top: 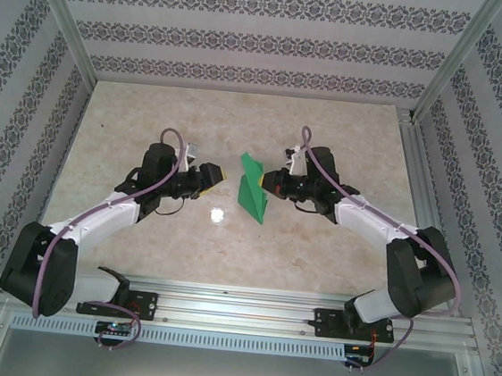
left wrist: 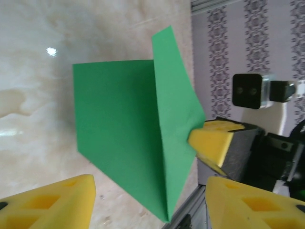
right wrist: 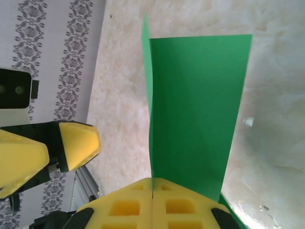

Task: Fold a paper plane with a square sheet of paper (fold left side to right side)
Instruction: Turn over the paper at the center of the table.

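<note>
The bright green sheet of paper (top: 252, 191) is held in the air over mid-table, folded into a creased shape that points toward the near edge. One flap (right wrist: 190, 105) stands up. My right gripper (right wrist: 152, 181) is shut on that flap's edge, and its yellow pads (left wrist: 214, 142) pinch the paper (left wrist: 124, 124) from the right. My left gripper (top: 213, 177) hovers just left of the paper, apart from it. Its jaws stand open, with yellow fingers (left wrist: 47, 202) spread wide and nothing held between them.
The marble tabletop (top: 136, 257) has free room all around the paper. Aluminium frame rails (top: 415, 169) and patterned walls enclose the table. The two grippers face each other closely across the paper, the left one's fingers (right wrist: 78, 143) showing in the right wrist view.
</note>
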